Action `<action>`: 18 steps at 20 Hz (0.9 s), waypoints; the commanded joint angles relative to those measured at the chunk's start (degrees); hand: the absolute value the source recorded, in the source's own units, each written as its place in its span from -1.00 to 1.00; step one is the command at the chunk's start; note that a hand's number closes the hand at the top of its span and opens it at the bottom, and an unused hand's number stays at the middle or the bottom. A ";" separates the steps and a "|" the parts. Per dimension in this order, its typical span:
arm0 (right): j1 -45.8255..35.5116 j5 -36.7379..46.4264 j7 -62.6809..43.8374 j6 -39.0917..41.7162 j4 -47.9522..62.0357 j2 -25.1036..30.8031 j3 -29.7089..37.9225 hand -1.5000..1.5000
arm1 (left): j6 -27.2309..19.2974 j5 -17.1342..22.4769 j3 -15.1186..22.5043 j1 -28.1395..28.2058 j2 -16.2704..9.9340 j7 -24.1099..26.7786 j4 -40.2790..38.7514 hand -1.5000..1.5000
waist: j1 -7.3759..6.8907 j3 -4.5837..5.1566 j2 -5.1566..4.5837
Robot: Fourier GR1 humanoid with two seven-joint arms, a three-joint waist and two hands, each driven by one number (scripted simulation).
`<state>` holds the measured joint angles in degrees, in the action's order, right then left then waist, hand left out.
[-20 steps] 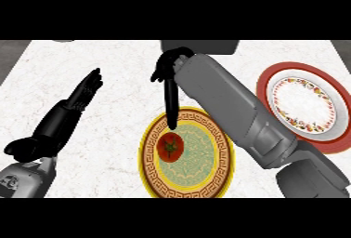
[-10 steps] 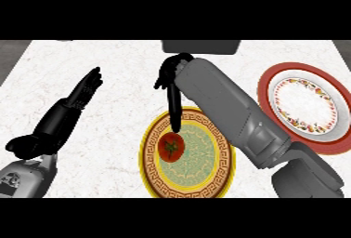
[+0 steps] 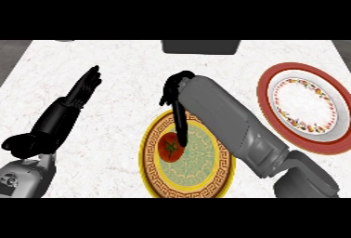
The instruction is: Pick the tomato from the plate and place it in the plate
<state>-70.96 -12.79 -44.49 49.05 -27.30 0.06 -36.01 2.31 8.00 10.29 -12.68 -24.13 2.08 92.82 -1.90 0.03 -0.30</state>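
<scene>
Where right robot hand (image 3: 177,100) reaches down, tomato (image 3: 169,147) at its fingertip, on yellow plate (image 3: 152,173)

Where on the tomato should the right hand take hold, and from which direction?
Grip the tomato round its widest part, coming from above. It sits stem-up on the yellow plate, left of centre, with its sides exposed. The right hand already hangs over it, one finger reaching down to its right side.

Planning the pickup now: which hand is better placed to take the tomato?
Right. The right hand hangs over the yellow plate, fingers reaching the tomato; the left hand rests open, far aside.
</scene>
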 commanded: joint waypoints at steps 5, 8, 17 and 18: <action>6.24 -3.67 -5.32 3.06 -5.90 -0.06 -4.29 -1.00 | 0.37 -0.51 -2.14 0.59 1.42 -1.56 1.07 0.00 | 0.91 -0.01 0.29; 7.48 -5.58 -3.14 1.25 -5.61 -0.05 -8.70 -1.00 | 1.71 -2.37 0.11 3.09 2.48 2.08 -0.28 0.00 | -0.48 0.02 -0.11; 13.65 -6.25 -5.58 -2.62 -13.38 -0.01 -15.40 -1.00 | 2.87 -3.01 -2.86 1.87 2.60 1.18 -1.40 0.00 | 0.42 0.00 0.18; 13.35 -4.89 -3.71 -2.10 -11.68 0.00 -14.92 -1.00 | 1.22 -4.09 -1.27 0.36 3.76 -2.97 2.49 0.00 | 0.44 -0.04 0.16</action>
<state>-61.79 -17.44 -46.40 47.90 -38.08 1.37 -47.52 4.74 5.55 7.86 -11.45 -21.79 1.97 93.16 -1.45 0.01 0.66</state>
